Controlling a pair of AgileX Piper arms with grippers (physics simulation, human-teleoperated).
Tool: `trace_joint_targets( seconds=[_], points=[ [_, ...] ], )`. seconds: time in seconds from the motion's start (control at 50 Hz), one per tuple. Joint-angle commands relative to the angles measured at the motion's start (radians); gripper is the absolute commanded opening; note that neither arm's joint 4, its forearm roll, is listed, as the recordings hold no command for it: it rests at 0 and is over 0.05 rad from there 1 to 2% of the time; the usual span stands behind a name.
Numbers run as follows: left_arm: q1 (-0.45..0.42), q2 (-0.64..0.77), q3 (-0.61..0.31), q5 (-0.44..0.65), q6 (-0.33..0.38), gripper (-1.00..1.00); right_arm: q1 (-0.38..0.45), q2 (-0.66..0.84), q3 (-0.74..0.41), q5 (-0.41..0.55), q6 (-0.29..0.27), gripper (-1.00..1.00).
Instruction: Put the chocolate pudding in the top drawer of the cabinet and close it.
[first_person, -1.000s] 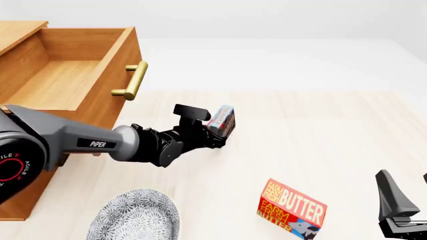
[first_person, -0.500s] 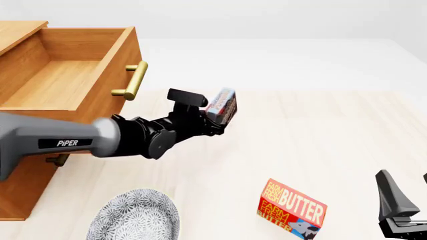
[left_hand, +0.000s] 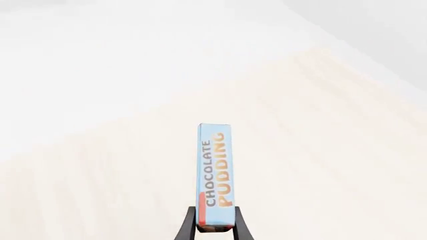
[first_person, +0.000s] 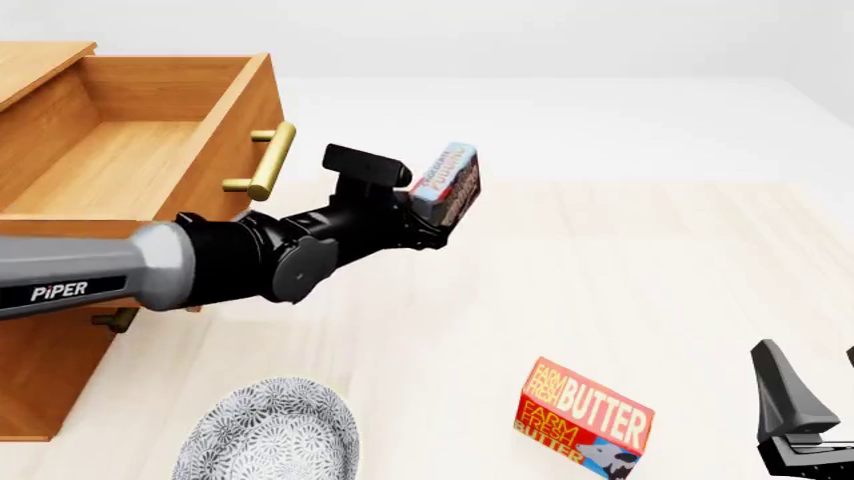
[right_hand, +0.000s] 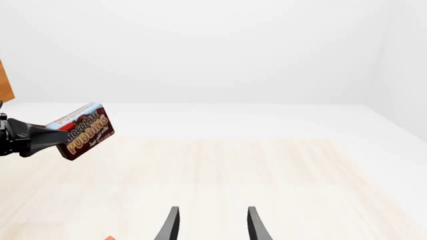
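The chocolate pudding (first_person: 447, 180), a thin light blue and brown box, hangs in the air above the table, to the right of the drawer's front. My left gripper (first_person: 424, 212) is shut on its lower end. The left wrist view shows the chocolate pudding (left_hand: 215, 170) upright between the two fingertips (left_hand: 189, 227). The top drawer (first_person: 120, 160) of the cabinet (first_person: 40, 65) stands pulled open and looks empty, its brass handle (first_person: 267, 160) just left of the gripper. My right gripper (right_hand: 212, 225) is open and holds nothing, low at the table's near right (first_person: 801, 420). From there the chocolate pudding (right_hand: 83, 131) is seen to the far left.
A red butter box (first_person: 583, 418) lies on the table at the front, right of centre. A grey patterned plate (first_person: 274, 435) sits at the front left beside the cabinet. The lower drawer's handle (first_person: 114, 320) peeks out under my left arm.
My left gripper has lifted the chocolate pudding higher off the table, toward the level of the drawer's handle. The right arm has stayed still.
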Motion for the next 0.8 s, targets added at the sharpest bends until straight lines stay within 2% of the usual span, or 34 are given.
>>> trace_joint_targets(
  seconds=[0.02,0.06,0.5,0.62,0.8],
  points=[
    [-0.018,-0.058,-0.021,0.048,0.043,-1.00,0.000,0.000,0.000,0.000,0.000,1.00],
    [-0.026,-0.103,0.000,0.022,0.016,-1.00,0.000,0.000,0.000,0.000,0.000,1.00],
    [-0.014,-0.194,-0.057,0.161,0.088,-1.00,0.000,0.000,0.000,0.000,0.000,1.00],
    [-0.006,-0.207,-0.039,0.150,0.101,-1.00,0.000,0.000,0.000,0.000,0.000,1.00],
    [0.006,-0.243,-0.060,0.187,0.130,-1.00,0.000,0.000,0.000,0.000,0.000,1.00]
  ],
)
